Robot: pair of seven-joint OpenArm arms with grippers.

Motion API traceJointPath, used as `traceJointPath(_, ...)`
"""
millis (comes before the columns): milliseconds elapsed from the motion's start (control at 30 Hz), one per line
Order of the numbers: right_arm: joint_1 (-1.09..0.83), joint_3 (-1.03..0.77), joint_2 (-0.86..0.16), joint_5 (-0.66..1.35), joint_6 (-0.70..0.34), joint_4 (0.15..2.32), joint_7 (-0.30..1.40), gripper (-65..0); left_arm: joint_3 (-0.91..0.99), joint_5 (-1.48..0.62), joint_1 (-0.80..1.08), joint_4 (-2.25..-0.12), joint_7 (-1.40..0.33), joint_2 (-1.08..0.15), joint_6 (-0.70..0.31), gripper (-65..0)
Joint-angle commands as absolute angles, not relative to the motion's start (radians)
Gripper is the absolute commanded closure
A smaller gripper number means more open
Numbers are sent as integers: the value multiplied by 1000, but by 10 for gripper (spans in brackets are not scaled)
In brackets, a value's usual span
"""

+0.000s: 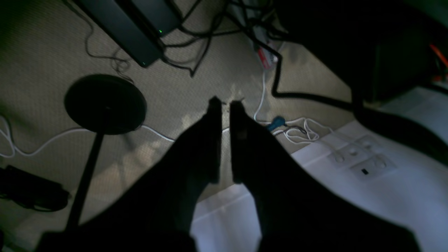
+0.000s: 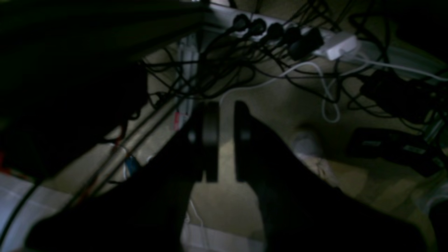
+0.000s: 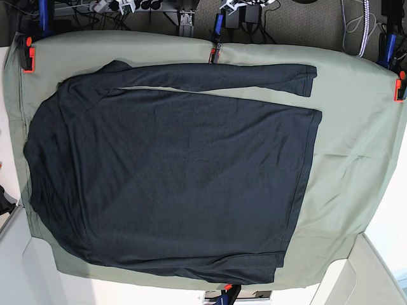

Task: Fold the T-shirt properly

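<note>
T-shirt [image 3: 172, 184] lies spread flat across the green cloth [image 3: 356, 159], one sleeve along its far edge; folding seems not begun, both left gripper [image 1: 225, 105] and right gripper [image 2: 225, 108] nearly closed, empty, off the table, needing to reach a hem

Left gripper [image 1: 225, 102]: my left wrist view shows both dark fingers pointing forward, near-parallel, a thin slit between them, nothing held.
Right gripper [image 2: 226, 105]: my right wrist view shows the fingers side by side with a narrow gap, nothing between the pads.
Arms: I see neither over the table in the base view.
</note>
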State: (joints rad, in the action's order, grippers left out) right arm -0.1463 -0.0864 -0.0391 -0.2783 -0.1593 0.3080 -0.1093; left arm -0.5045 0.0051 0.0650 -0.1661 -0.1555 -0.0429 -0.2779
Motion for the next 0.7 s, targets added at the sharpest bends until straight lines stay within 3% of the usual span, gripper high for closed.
traceJointPath(0,-175,-89,-48,-281,-166,332,-117,-64,-505,6,89,-175,-152,-47,-289,-43)
traceJointPath(267,-329,-89,-100,-201,-277,545,-118,-64,-505,12,239,-386,-100,-98,-288,-43)
traceJointPath(433,-361,-89,-108,-191,-277,603,-117,-64,-505,12,292,-511,-102,-123,-288,-43)
traceJointPath(667,-361,-89,-108,-191,-277,603,-117,-64,-505,12,291,-517,-109,-126,-288,-43)
